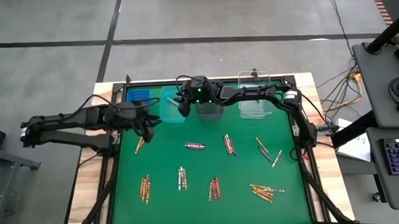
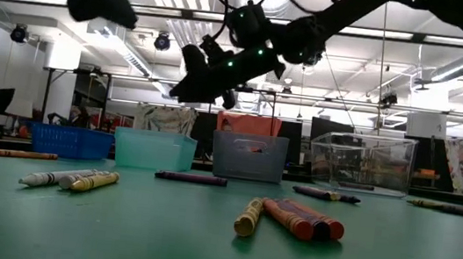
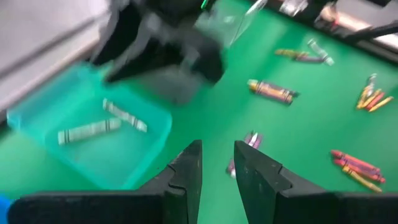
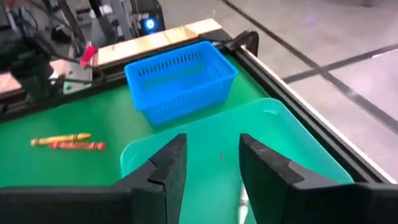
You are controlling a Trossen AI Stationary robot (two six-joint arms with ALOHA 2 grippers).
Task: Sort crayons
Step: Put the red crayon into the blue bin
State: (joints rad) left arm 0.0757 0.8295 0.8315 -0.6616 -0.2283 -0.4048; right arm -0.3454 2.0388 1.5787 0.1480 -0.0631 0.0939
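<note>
My right gripper (image 4: 208, 165) hangs spread and empty over the translucent teal plastic bin (image 4: 292, 134); withdrawing low, I judge, could clip its rim and shift it.

Both your arms reach in over the upper half of the high view, grippers raised.

Your right gripper (image 1: 184, 104) sits upper centre, its arm bending in from the right edge, and its fingers (image 4: 166, 167) stand apart with nothing between them. Your left gripper (image 1: 145, 130) sits left of centre, arm stretched in from the left edge, fingers (image 3: 188, 171) parted by a narrow empty gap.
</note>
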